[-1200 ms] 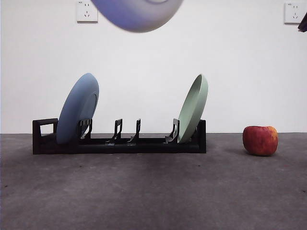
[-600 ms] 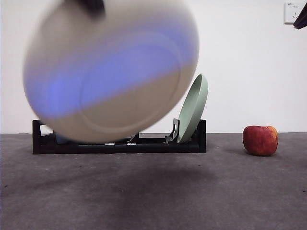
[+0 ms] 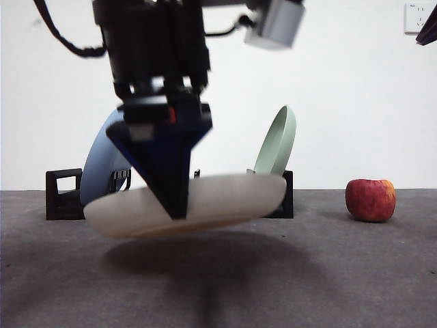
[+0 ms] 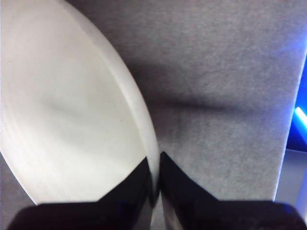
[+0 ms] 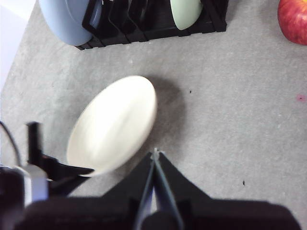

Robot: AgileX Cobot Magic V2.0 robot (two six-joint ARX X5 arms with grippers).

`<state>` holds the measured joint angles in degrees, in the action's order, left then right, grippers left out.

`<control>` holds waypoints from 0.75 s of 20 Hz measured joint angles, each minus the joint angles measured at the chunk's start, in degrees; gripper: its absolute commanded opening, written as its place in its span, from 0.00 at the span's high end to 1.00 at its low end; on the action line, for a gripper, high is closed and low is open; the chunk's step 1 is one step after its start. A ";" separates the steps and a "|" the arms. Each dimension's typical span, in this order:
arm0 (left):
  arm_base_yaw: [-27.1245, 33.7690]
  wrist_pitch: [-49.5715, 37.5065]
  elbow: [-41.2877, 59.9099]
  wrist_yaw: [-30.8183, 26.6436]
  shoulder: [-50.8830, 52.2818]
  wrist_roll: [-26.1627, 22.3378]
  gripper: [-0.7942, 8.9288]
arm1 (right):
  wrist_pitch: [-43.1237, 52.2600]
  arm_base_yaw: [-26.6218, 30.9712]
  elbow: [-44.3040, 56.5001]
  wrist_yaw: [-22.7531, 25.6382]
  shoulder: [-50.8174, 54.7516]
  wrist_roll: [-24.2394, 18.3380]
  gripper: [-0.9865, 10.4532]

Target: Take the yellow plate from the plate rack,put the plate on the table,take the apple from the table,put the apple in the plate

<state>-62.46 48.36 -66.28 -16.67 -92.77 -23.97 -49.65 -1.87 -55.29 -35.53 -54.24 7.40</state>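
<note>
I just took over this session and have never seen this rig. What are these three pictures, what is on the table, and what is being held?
This is a robot with two arms, each ending in a two-jaw gripper. One picture looks level across the table; the other two come from cameras on the wrists. The left gripper is shut on the rim of the yellow plate, holding it nearly flat just above the table in front of the plate rack. The rack holds a blue plate and a pale green plate. The apple sits on the table, to one side of the rack. The right gripper waits higher up, shut and empty.
</note>
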 measured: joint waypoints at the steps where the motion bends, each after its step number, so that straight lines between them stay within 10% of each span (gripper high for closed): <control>1: -0.37 0.13 0.00 -0.33 -0.72 -0.02 0.93 | 0.00 0.00 0.00 0.00 0.00 -0.26 0.91; 5: -0.92 1.18 0.00 -0.74 -1.73 -0.02 0.88 | 0.00 0.00 0.00 0.00 0.00 -0.79 0.91; 10: -0.94 0.98 0.00 -0.76 -1.73 3.63 0.28 | 0.00 0.00 0.00 0.00 0.00 -0.81 0.91; 15: -1.14 0.46 -2.45 1.75 -1.73 7.26 0.27 | 0.00 0.00 0.00 2.71 0.00 -0.81 0.91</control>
<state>-63.59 48.82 -68.73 -14.92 -94.50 -16.71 -49.65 -1.87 -55.29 -32.82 -54.24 6.59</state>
